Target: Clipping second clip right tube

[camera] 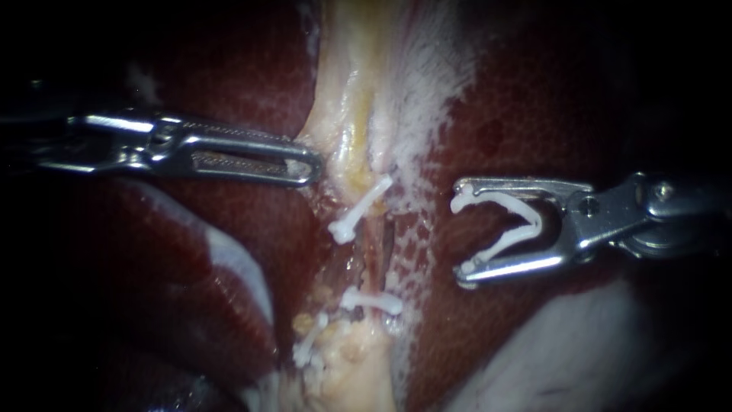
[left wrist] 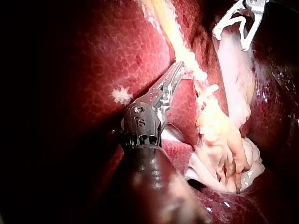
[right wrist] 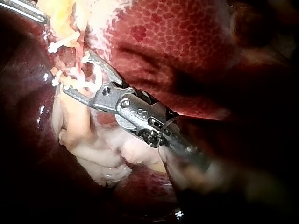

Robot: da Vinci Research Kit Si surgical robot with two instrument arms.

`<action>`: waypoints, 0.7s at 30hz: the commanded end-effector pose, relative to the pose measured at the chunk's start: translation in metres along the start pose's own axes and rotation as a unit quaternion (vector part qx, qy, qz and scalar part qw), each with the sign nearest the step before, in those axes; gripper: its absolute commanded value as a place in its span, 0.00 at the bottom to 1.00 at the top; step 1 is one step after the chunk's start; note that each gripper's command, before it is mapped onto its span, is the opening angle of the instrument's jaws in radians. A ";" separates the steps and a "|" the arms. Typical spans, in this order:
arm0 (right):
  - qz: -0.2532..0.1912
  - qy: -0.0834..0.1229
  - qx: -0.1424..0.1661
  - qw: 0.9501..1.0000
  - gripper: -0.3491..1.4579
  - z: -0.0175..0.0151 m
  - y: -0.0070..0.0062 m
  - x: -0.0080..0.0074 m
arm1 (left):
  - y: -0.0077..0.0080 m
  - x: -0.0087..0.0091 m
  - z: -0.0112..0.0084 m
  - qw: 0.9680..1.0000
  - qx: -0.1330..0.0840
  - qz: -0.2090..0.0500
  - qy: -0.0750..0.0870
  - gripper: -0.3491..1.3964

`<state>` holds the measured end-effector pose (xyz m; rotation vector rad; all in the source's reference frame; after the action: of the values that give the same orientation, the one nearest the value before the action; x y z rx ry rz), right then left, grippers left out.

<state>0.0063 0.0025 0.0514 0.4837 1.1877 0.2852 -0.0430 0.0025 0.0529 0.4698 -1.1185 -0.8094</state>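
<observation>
Liver (camera: 534, 99) behind; clip (camera: 531, 221) seemingly between jaws.

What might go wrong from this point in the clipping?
1. The right instrument holds its loaded clip wide open over the liver; advancing, the tips might scrape it.
2. The upper clip and lower clip leave little room between them; the loaded clip could foul either.

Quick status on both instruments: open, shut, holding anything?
Left instrument: cannot tell; its tip sits at the edge of the pale tissue.
Right instrument: holds an open white clip between both jaws.
</observation>
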 end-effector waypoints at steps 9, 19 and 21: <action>-0.003 0.000 0.000 1.000 0.52 0.0007 -0.0004 -0.0006 | -0.0004 -0.0003 -0.0008 1.000 0.003 -0.001 0.001 0.00; 0.080 -0.002 0.003 0.997 0.52 0.0041 -0.0014 -0.0033 | -0.0014 -0.0042 -0.0046 1.000 0.003 -0.015 -0.003 0.00; 0.089 -0.003 0.010 0.996 0.52 0.0050 -0.0014 -0.0040 | -0.0019 -0.0052 -0.0056 1.000 0.002 -0.015 -0.009 0.00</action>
<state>0.0096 -0.0018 0.0557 0.6163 1.1435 0.4265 -0.0393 0.0051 0.0457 0.4819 -1.1319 -0.8389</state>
